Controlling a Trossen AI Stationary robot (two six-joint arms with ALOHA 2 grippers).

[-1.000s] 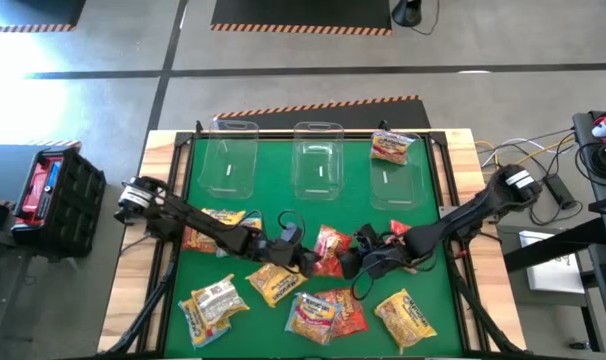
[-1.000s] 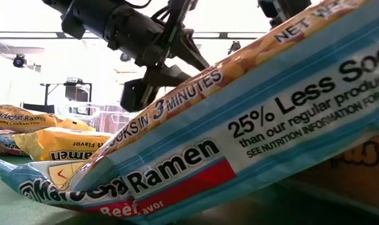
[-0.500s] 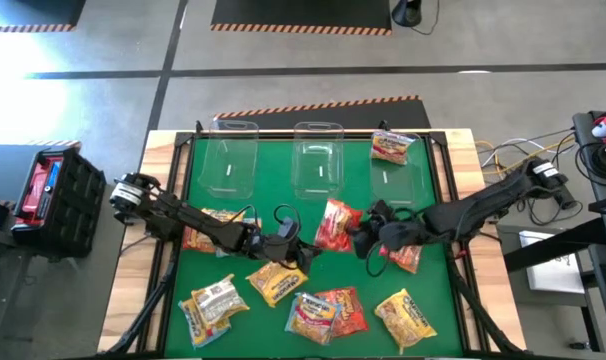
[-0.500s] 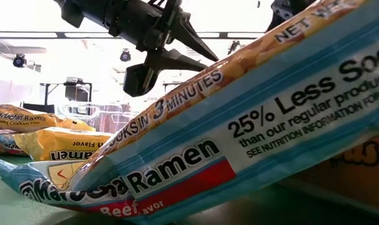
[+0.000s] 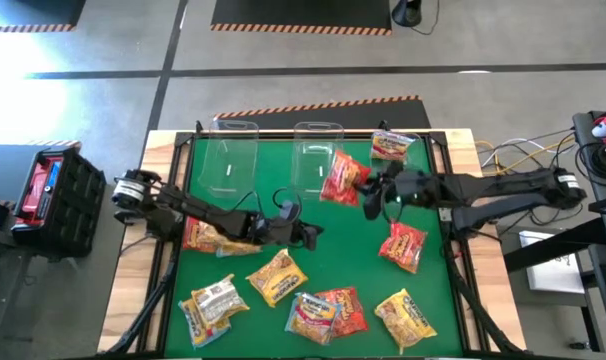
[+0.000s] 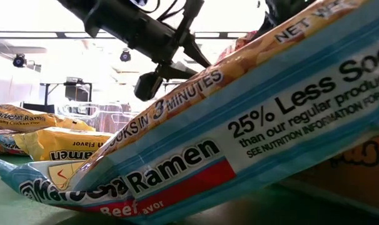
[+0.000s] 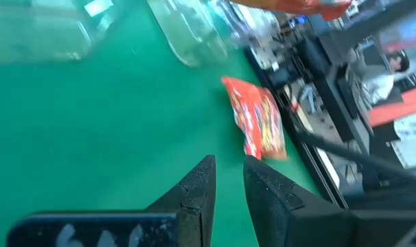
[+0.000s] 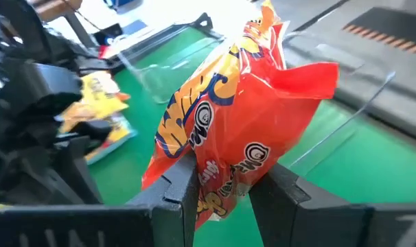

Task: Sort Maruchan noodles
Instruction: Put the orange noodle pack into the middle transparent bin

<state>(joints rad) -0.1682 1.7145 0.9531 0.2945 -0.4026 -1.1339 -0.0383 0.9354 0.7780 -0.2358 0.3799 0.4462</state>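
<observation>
The left gripper (image 5: 305,235) hangs over bare green mat near the table's middle, its jaws nearly together with nothing between them. A yellow packet (image 5: 276,277) lies just behind and below its tips, and a yellow-orange packet (image 5: 211,232) sits under its forearm. Ahead of its jaws, well apart, a red packet (image 7: 258,125) lies on the mat beside the table's right rail (image 5: 449,215).

The right gripper (image 5: 369,192) is clamped on a red noodle packet (image 5: 340,179), pinching its lower edge so the packet stands up from the jaws. It hangs in the air just in front of the middle clear bin (image 5: 317,160), with the right-hand bin (image 5: 395,178), which already carries one packet (image 5: 391,146), close beside the jaws.

By my reading this is the carry step, nearly at a drop. The next move calls for bringing the packet over the chosen bin's mouth and opening. Room is tight: bin rims sit close ahead, and the two grippers are only moderately apart.
</observation>
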